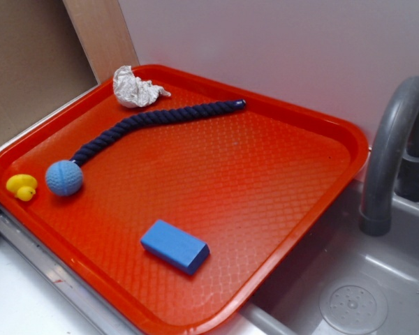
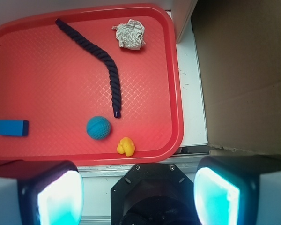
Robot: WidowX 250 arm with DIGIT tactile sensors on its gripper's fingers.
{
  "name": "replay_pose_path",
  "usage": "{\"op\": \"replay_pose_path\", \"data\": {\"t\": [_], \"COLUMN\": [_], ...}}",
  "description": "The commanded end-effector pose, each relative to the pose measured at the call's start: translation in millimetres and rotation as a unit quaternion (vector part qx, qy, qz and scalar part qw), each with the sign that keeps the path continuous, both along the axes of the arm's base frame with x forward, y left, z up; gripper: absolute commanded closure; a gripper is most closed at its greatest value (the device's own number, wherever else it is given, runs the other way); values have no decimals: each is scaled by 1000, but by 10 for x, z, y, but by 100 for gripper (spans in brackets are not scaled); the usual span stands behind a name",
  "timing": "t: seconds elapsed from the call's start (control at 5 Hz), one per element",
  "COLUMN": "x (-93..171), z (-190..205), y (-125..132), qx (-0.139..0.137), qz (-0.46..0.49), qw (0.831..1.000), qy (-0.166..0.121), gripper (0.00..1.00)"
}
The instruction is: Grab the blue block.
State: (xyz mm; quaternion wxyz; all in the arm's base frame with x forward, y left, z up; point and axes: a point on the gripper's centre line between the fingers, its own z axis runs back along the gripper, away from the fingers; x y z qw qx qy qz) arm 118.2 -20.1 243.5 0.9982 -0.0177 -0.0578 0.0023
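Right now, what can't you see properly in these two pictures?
- Claw: wrist view, its fingers blurred and cut off by the bottom edge; absent from the exterior view.
- Faucet: exterior view, top cut off by the right edge.
- Blue block: underside hidden against the red tray.

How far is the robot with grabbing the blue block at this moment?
Nothing looks done yet. The blue block lies flat on the red tray, untouched, apart from the blue ball and the navy rope. In the wrist view the gripper is open, its fingers outside the tray's near edge, with the block far to one side. Still left: move over the block, descend, close, lift.
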Motion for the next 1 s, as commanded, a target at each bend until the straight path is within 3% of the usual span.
{"op": "replay_pose_path", "data": {"t": [0.0, 0.2, 0.4, 0.6, 0.8], "x": [0, 196, 264, 396, 639], "z": [0, -24, -89, -110, -259], "y": [0, -79, -282, -430, -959], "qx": [0, -16, 15, 11, 18], "qz": [0, -125, -248, -366, -480], "qw": [1000, 992, 968, 930, 877], "qy": [0, -17, -20, -37, -25], "gripper": [0, 0, 0, 0, 0]}}
